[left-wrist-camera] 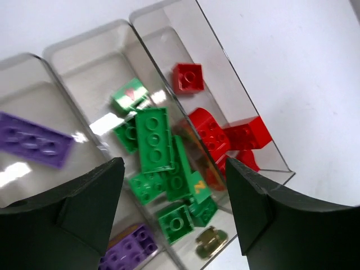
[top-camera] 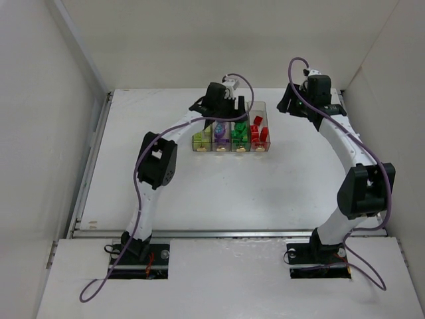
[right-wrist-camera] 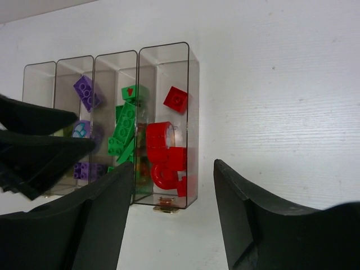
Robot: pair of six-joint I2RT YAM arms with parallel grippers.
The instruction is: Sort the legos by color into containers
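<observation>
Glossy plastic legos (left-wrist-camera: 153,138); clear, smooth plastic containers (right-wrist-camera: 188,67).

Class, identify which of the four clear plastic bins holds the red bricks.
The rightmost clear plastic bin in the top view; others hold green bricks, purple bricks, yellow-green bricks.

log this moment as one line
left gripper: open, above containers | right gripper: open, empty | legos: binned by color

Lab test cell: bare white walls (top-camera: 40,100)
</observation>
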